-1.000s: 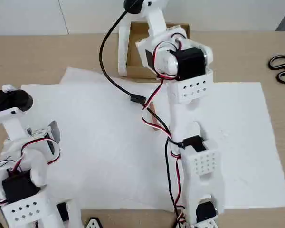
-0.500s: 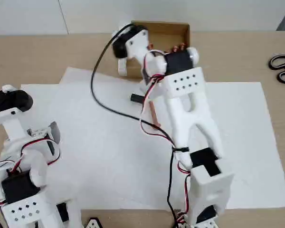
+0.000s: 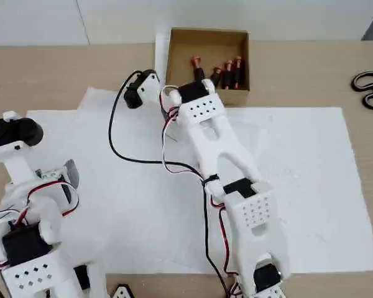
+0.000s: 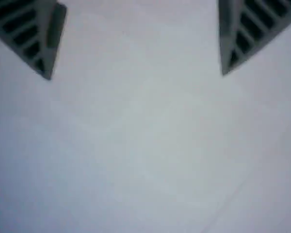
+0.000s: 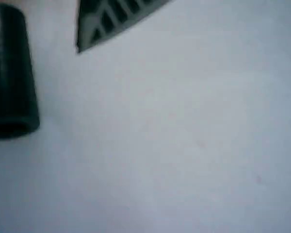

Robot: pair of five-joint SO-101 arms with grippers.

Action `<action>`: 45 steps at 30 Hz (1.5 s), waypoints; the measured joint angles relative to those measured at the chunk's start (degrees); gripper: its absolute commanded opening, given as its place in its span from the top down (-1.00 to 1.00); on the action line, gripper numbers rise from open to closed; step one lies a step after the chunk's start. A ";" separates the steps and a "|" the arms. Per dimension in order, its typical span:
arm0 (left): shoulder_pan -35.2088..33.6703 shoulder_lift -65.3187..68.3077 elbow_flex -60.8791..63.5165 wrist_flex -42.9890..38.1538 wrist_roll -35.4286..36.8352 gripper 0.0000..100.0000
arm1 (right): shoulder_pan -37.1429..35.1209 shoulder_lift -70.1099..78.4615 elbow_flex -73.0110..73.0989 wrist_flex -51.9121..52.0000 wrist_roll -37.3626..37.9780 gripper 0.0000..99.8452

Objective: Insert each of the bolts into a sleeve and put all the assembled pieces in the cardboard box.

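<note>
The cardboard box stands at the table's far edge and holds several assembled pieces, dark sleeves with copper-coloured bolt ends. My right arm stretches from the near edge to the paper just in front of the box's left corner, where my right gripper hangs low, open and empty. In the right wrist view a black sleeve lies on the paper beside one finger. My left gripper is open over bare paper, at the near left.
A large white paper sheet covers the middle of the table. Scissors lie at the far right on the bare wood. The right arm's black cable loops over the paper.
My right arm swung from above the box down and left onto the paper, uncovering the pieces in the box. It now hides from the high view the sleeve and bolt seen on the paper. The left arm stayed still.
</note>
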 measured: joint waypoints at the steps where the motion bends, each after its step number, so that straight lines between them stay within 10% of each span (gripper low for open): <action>1: 0.00 0.00 0.00 0.00 0.00 0.57 | -0.09 0.70 0.00 -0.44 1.05 0.51; 24: 0.00 0.00 0.00 0.00 0.00 0.58 | -0.79 8.44 -0.09 -5.80 7.30 0.52; 45: 0.00 0.00 0.00 0.00 0.00 0.58 | 0.09 8.97 -1.93 -3.25 7.12 0.99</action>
